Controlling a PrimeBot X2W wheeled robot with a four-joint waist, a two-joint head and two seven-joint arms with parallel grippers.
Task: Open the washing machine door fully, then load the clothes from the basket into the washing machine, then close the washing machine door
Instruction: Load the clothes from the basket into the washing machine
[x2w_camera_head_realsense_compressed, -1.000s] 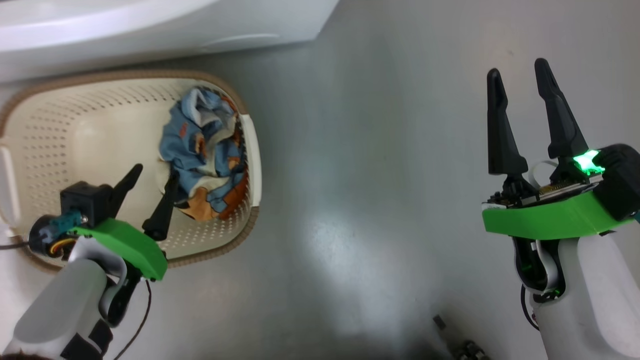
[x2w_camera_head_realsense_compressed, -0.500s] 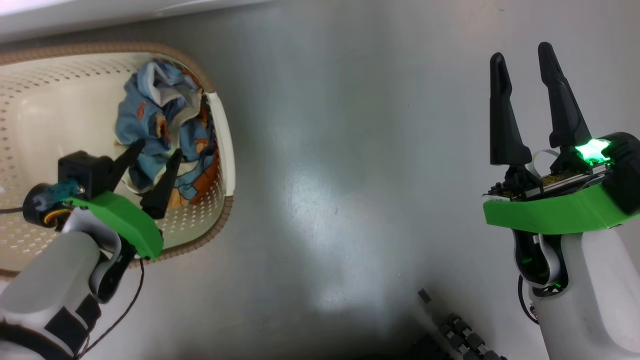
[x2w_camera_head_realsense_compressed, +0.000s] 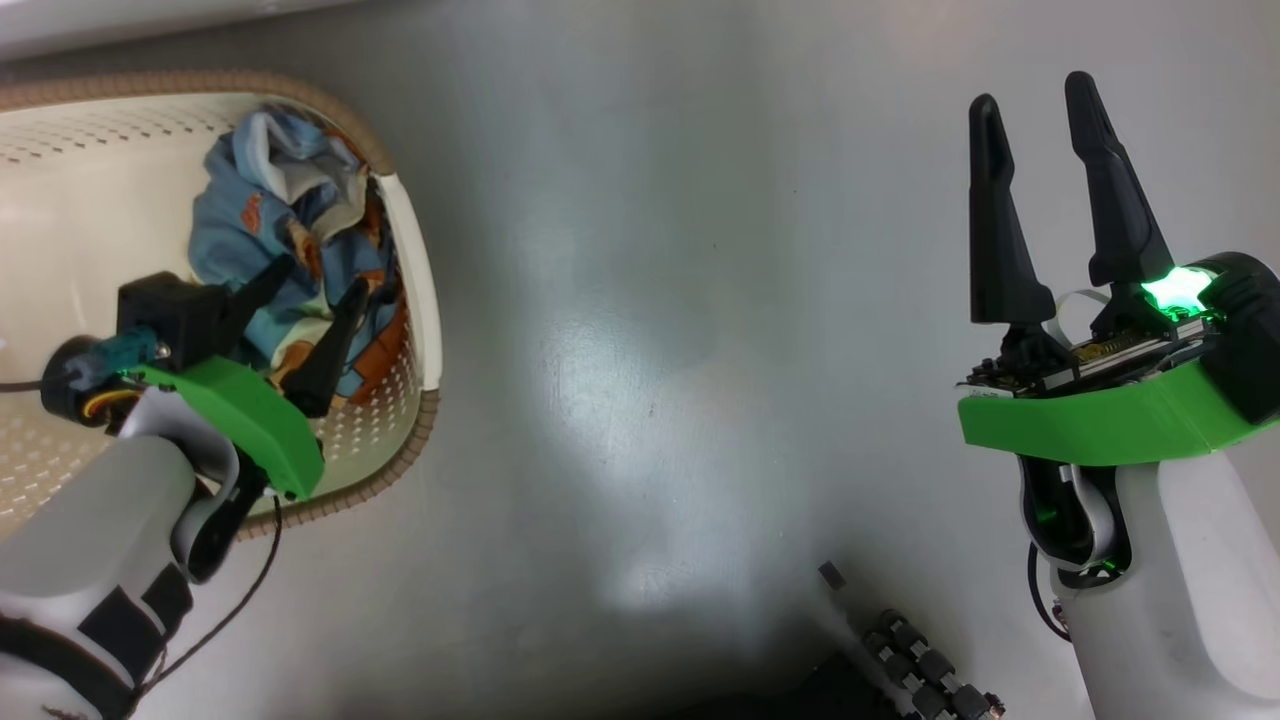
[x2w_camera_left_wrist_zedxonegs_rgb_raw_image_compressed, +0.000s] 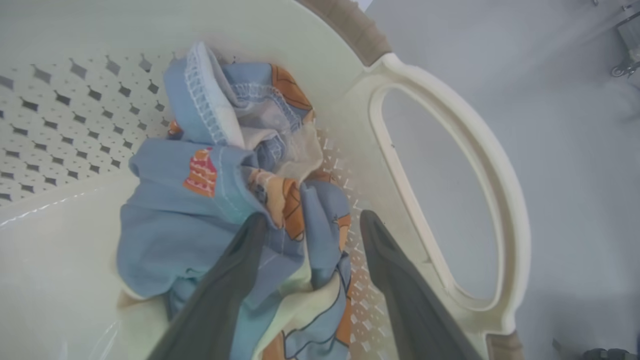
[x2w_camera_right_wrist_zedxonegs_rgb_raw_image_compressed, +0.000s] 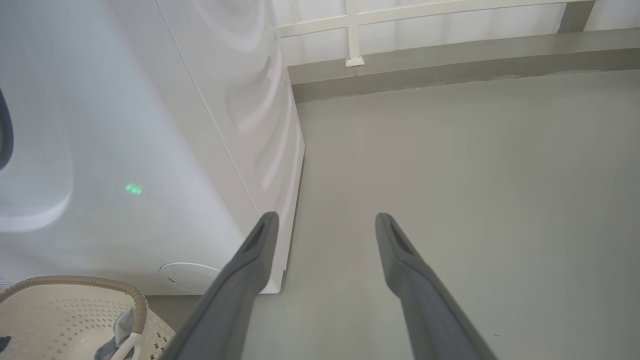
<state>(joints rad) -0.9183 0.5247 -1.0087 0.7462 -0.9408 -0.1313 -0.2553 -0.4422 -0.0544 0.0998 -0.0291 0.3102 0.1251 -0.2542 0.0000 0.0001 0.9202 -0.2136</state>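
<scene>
The clothes (x2w_camera_head_realsense_compressed: 250, 215), a light-blue bundle with orange cartoon prints, lie at the right end of the cream basket (x2w_camera_head_realsense_compressed: 415, 300). My left gripper (x2w_camera_head_realsense_compressed: 315, 285) is open inside the basket, its fingers straddling the top of the clothes (x2w_camera_left_wrist_zedxonegs_rgb_raw_image_compressed: 195, 200); the left wrist view shows the left gripper (x2w_camera_left_wrist_zedxonegs_rgb_raw_image_compressed: 314, 220) with one fingertip on the fabric and the other beside the basket's handle (x2w_camera_left_wrist_zedxonegs_rgb_raw_image_compressed: 500, 175). My right gripper (x2w_camera_head_realsense_compressed: 1030, 95) is open and empty over bare floor. The white washing machine (x2w_camera_right_wrist_zedxonegs_rgb_raw_image_compressed: 150, 125) stands beyond the right gripper (x2w_camera_right_wrist_zedxonegs_rgb_raw_image_compressed: 326, 217). A dark curved sliver (x2w_camera_right_wrist_zedxonegs_rgb_raw_image_compressed: 3, 130) shows at that view's left edge; I cannot tell if it is the door.
The grey floor (x2w_camera_head_realsense_compressed: 650, 350) spreads between the two arms. A black ribbed part (x2w_camera_head_realsense_compressed: 925, 665) sits at the bottom edge near my right arm. The machine's round white flap (x2w_camera_right_wrist_zedxonegs_rgb_raw_image_compressed: 189, 276) is just above the basket (x2w_camera_right_wrist_zedxonegs_rgb_raw_image_compressed: 75, 310). A white railing (x2w_camera_right_wrist_zedxonegs_rgb_raw_image_compressed: 355, 30) and ledge run along the back.
The head camera has shifted, sliding the basket left and up in the picture. My left gripper has moved from beside the clothes to over them, still open. The right gripper has held still.
</scene>
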